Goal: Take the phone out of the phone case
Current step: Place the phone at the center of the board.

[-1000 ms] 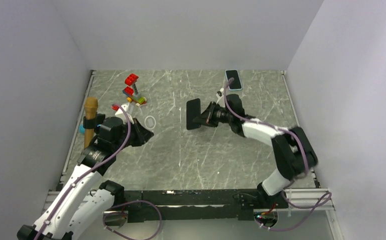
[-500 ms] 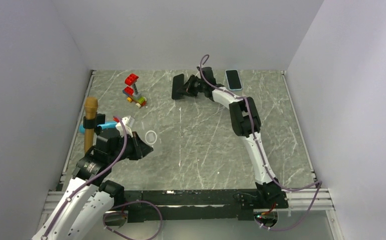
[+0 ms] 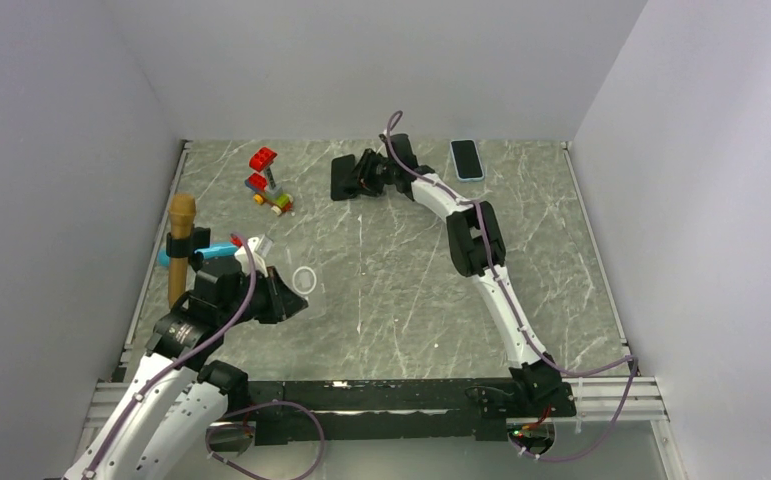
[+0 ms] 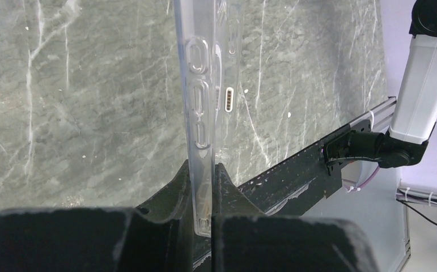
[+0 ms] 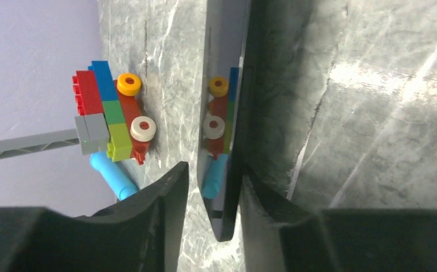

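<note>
Right hand (image 5: 213, 175), jaws slightly apart, brackets the nearly flat phone (image 5: 224, 56) near the toy blocks (image 5: 111, 119); released, it may settle onto the table. Left hand (image 4: 204, 187) pinches the phone case (image 4: 199, 85).

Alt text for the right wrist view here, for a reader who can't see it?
A dark phone, seen edge-on, lies nearly flat between the parted jaws of the right gripper, with a gap on one side. Its glossy face mirrors a colourful brick toy sitting beside it on the grey marble table.
</note>
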Action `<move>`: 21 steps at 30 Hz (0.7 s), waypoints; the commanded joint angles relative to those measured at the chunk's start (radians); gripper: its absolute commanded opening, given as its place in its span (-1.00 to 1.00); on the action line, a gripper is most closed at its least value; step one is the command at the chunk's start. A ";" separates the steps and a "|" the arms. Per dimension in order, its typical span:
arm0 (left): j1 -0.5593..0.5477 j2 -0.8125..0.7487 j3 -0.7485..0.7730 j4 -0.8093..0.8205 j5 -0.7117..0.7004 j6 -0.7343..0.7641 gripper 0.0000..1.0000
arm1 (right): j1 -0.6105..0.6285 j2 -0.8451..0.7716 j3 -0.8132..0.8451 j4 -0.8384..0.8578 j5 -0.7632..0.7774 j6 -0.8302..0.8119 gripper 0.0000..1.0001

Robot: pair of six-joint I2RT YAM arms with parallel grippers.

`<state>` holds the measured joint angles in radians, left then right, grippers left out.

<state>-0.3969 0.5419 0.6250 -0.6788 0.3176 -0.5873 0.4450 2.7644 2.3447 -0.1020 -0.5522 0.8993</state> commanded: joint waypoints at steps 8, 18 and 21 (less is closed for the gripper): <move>-0.023 0.097 -0.079 0.170 0.116 -0.085 -1.00 | -0.021 -0.218 -0.039 -0.363 0.247 -0.318 0.63; -0.201 0.208 -0.202 0.403 0.106 -0.250 -1.00 | 0.008 -0.773 -0.792 -0.210 0.275 -0.454 0.68; -0.226 0.230 -0.238 0.452 0.097 -0.301 -1.00 | 0.011 -0.925 -0.998 -0.148 0.270 -0.446 0.68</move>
<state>-0.5915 0.7532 0.4210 -0.3683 0.4030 -0.7910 0.4458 2.0132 1.5501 -0.3496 -0.2913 0.4946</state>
